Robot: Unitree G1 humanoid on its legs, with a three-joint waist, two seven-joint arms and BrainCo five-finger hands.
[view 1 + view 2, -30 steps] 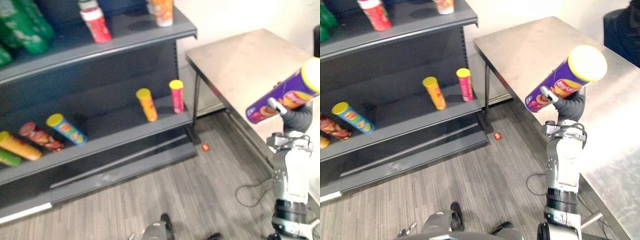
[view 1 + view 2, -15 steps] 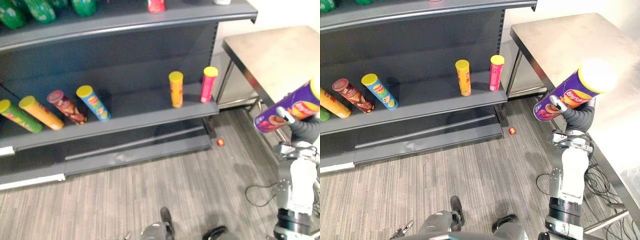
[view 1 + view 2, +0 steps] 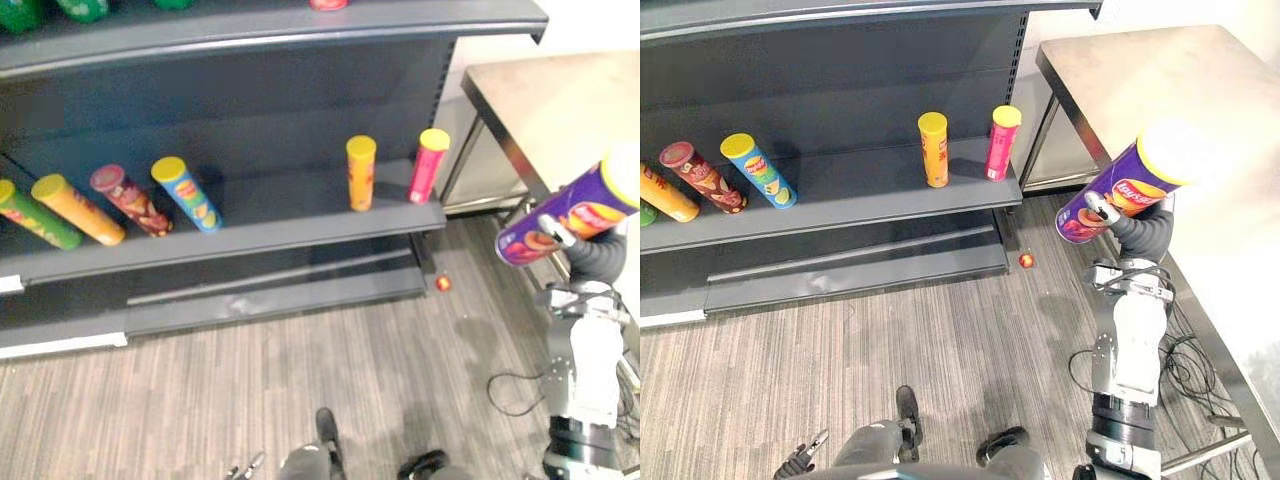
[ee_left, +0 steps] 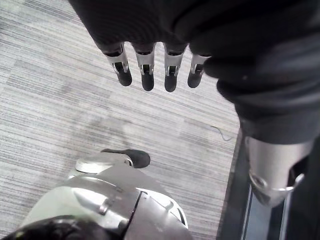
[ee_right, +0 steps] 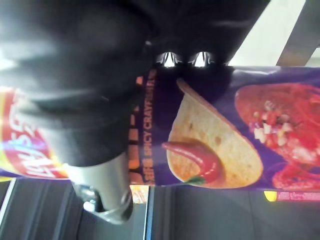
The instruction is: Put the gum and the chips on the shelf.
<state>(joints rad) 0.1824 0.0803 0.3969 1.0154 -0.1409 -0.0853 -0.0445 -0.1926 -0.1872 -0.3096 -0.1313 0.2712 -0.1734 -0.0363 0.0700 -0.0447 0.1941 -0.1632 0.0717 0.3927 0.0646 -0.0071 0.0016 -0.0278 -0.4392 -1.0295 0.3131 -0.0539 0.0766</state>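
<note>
Gripping a tilted purple, yellow-lidded chips can [image 3: 1121, 192], right hand [image 3: 1138, 229] fingers curl; left hand [image 4: 146, 67] fingers hang straight.

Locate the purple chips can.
The purple chips can is held in the right hand, tilted, at the eye views' right, beside the metal table and right of the shelf.

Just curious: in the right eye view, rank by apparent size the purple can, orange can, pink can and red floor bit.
1. purple can, nearer the camera
2. orange can and pink can, alike
3. red floor bit
</note>
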